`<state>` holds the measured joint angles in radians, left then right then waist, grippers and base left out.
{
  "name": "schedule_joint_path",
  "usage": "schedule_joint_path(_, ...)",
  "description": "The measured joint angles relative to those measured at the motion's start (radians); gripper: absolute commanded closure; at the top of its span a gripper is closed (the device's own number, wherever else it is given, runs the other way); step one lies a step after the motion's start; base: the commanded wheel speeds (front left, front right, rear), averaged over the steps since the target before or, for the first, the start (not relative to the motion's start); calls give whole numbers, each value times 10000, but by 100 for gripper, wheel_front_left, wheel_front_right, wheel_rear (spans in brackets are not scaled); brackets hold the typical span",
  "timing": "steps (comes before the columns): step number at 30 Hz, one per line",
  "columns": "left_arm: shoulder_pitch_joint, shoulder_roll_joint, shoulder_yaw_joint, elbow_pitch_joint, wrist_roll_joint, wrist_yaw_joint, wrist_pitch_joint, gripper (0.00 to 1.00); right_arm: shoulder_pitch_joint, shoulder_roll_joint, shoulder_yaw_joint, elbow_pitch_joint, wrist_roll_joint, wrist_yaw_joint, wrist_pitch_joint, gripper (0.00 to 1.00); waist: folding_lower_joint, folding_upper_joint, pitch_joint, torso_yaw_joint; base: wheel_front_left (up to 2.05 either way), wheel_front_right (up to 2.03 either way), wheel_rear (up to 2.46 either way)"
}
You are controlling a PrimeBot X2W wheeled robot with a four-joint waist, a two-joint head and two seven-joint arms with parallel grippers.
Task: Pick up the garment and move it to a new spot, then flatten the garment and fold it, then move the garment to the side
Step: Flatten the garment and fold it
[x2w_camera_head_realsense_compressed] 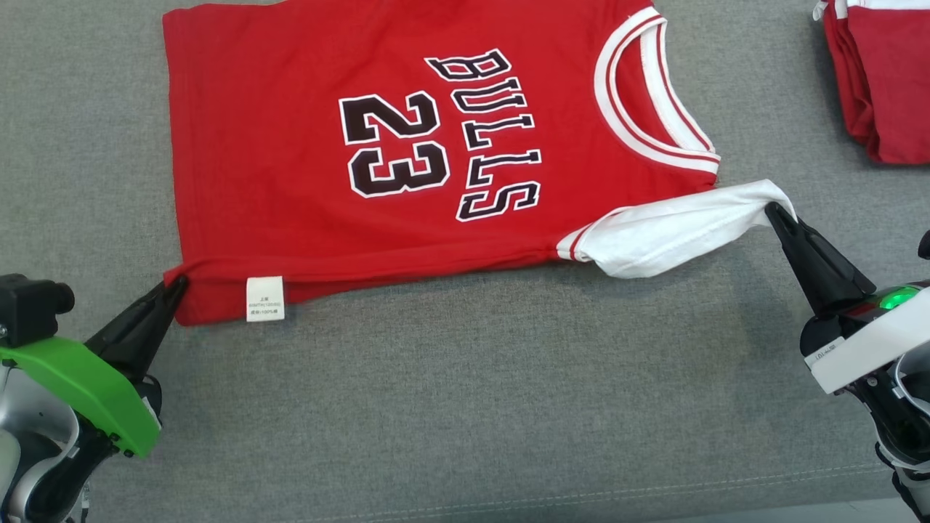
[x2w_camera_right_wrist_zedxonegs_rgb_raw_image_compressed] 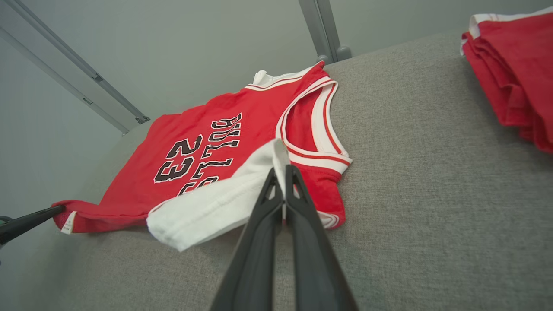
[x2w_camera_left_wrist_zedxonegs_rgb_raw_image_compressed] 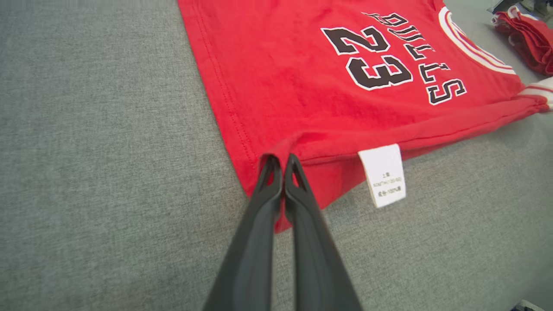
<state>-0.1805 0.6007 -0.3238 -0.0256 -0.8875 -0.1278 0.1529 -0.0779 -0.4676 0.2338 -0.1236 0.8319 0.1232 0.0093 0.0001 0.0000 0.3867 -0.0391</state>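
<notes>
Garment (x2w_camera_head_realsense_compressed: 305, 181): red jersey with a black "BULLS 23" print, lying mostly flat on the grey fabric surface (x2w_camera_head_realsense_compressed: 465, 421). It takes up the upper middle of the head view, hem toward the left of the frame, neck toward the right. Print side is up and reads sideways from where you're looking. Left gripper (x2w_camera_head_realsense_compressed: 178, 285) comes in from the lower left with its fingers pressed together, pinching the near hem corner of the garment. In the left wrist view you can see red cloth bunched in a small fold around the tips, so it's a real grip, not just contact. White care label (x2w_camera_head_realsense_compressed: 264, 298) hangs off the near edge just right of that corner and lies mostly over red cloth. Right gripper (x2w_camera_head_realsense_compressed: 774, 211) comes in from the right edge at mid height, fingers closed on the end of the white sleeve (x2w_camera_head_realsense_compressed: 668, 229), which is drawn out to a point at the tips. The right wrist view shows you the white cloth clamped between the two fingers. The near edge of the garment runs between the two grips, and the red part of it is doubled over in a narrow strip. White-and-red striped collar (x2w_camera_head_realsense_compressed: 654, 102) sits flat at the upper right of the garment. Pile of red clothes (x2w_camera_head_realsense_compressed: 886, 80) is in the upper right corner of the head view, well apart from the garment. In the right wrist view, grey metal rails (x2w_camera_right_wrist_zedxonegs_rgb_raw_image_compressed: 324, 30) stand behind the far edge of the surface.
</notes>
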Motion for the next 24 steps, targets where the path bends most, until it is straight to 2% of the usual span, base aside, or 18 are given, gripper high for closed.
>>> schedule_joint_path(24, -1258, 443, 215, -932, -610, 63, 1452, 100, -1043, -686, -263, -56, 644, 0, 1051, 100, 0, 0, 244, 138, 0, 0, 0)
